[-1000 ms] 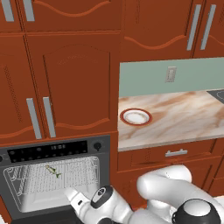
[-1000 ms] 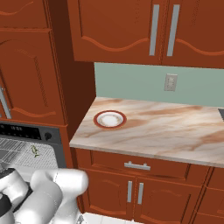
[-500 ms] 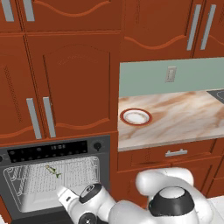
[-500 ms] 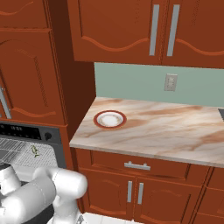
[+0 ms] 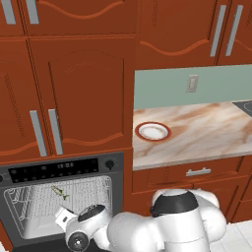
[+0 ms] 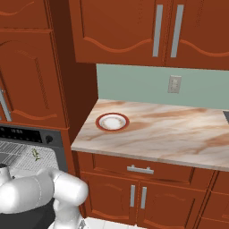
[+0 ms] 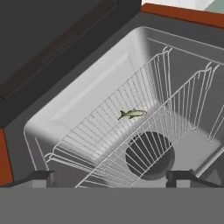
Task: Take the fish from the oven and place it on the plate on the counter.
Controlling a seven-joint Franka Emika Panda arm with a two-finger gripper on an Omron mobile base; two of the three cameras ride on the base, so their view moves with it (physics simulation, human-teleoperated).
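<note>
The oven (image 5: 59,170) stands open with its wire racks showing. A tiny greenish-yellow fish (image 7: 131,114) lies on a wire rack inside, also seen as a small fish (image 5: 60,192) in the left base view and a speck-sized fish (image 6: 36,154) in the right base view. My gripper (image 7: 111,177) is open and holds nothing. It points into the oven cavity, with the fish some way ahead of its fingertips (image 7: 43,176). The white plate (image 5: 152,132) with a red-brown rim sits empty on the marbled counter (image 5: 211,133), to the right of the oven; plate (image 6: 112,121).
Red-brown cabinet doors rise above the oven and the counter. Drawers with silver handles (image 6: 139,169) run below the counter (image 6: 179,134). A round dark fan opening (image 7: 149,155) shows on the oven's back wall behind the racks. My white arm (image 5: 162,226) fills the space in front of the drawers.
My arm has swung left and slightly higher, bringing the hand closer to the oven opening. The fish and plate have not moved. The gripper stays open.
</note>
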